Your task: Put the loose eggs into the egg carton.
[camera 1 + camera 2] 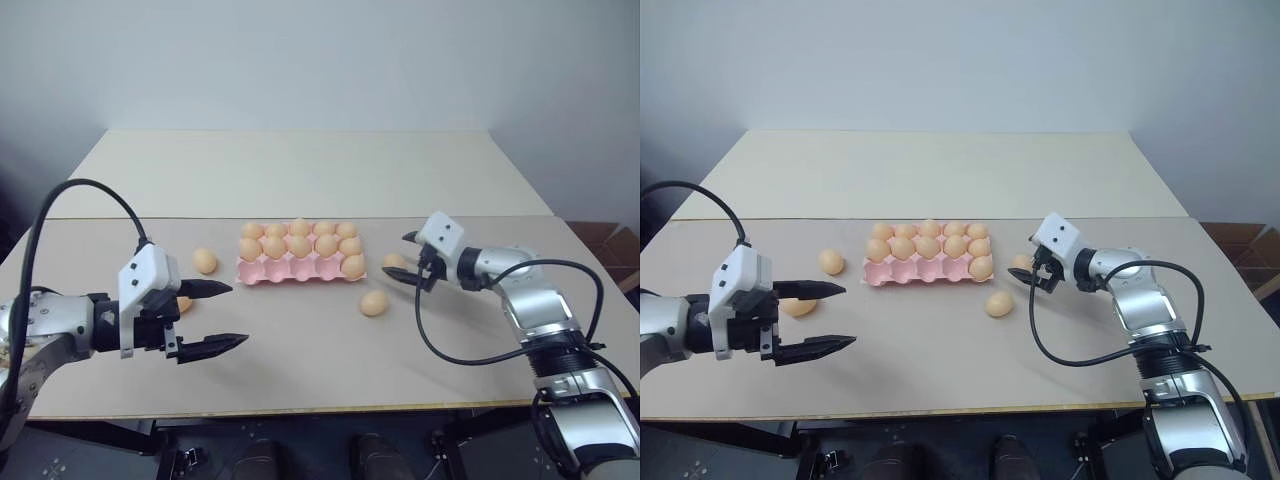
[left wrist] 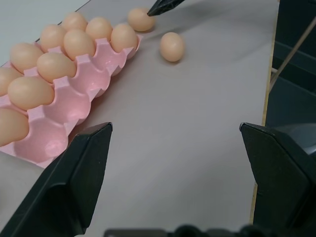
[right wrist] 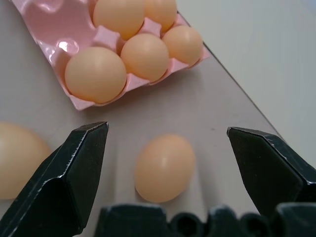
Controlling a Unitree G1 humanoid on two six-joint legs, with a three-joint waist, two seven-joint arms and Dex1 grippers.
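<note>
Spreading across most of the head views, the pale table (image 1: 300,370) carries the pink egg carton (image 1: 300,268) at its middle, its two far rows full and its near row holding a single egg at the right-hand end, with four cups still bare. Four loose eggs lie around it: one just off the carton's right end (image 3: 165,168), one nearer the front edge and right of centre (image 1: 374,303), one beside the carton's left end (image 1: 205,261), and one partly hidden behind the left gripper (image 1: 213,318). That left gripper hangs with its jaws spread wide and nothing between them, pointing toward the carton. The right gripper (image 1: 412,263) also stands fully open and unloaded, and it is plainly the nearer arm for the egg by the carton's right end. In the right wrist view that egg sits straight ahead, centred between the two fingers (its long axis running roughly along the line of reach, tilted a little). I judge a short advance would bracket it, with the fingers closing across its narrow width.
</note>
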